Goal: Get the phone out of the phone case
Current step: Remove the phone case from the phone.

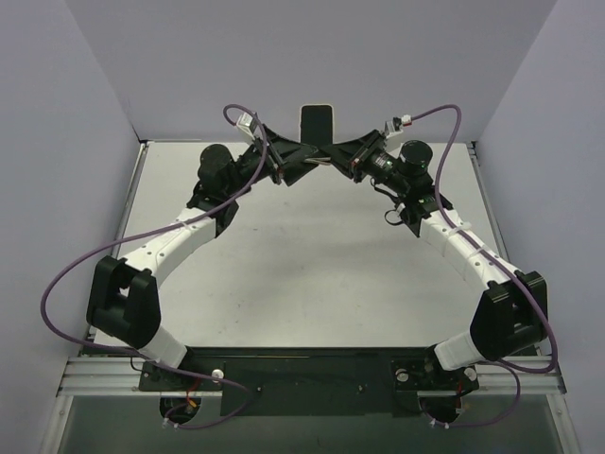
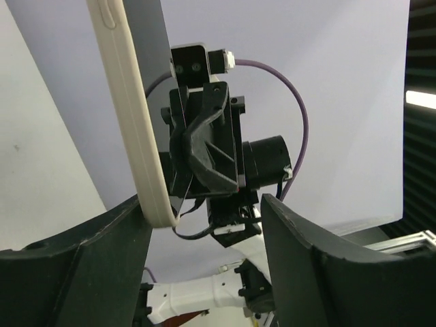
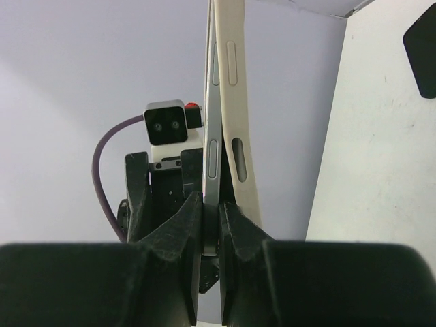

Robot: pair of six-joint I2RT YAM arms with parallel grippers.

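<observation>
- We see the phone held upright in the air over the far edge of the bench, about midway between left and right, with its long side vertical.
- In the right wrist view it shows a thin silver edge with a long side button.
- The cream phone case runs just beside that edge. It lies close against the phone at the top and bows away lower down, so a narrow gap opens between them.
- The side of the case carries a raised button strip and, below it, an oval cut-out.
- The right gripper is clamped on the lower end of the phone, one black finger pressed to each face.
- The lower end of the case passes just outside one of those fingers. We cannot tell whether it touches.
- The left gripper stands with its fingers well apart.
- In the left wrist view the rounded lower corner of the case sits against the inner edge of one finger. The other finger is well clear of the case.
- From above, the two grippers come in from left and right beneath the phone, nearly nose to nose. Both arms reach from the near edge to the far side of the bench.
- A purple cable loops out from the left arm, and another runs along the right arm.
- Pale grey walls close in the bench on the left, right and far sides.
</observation>
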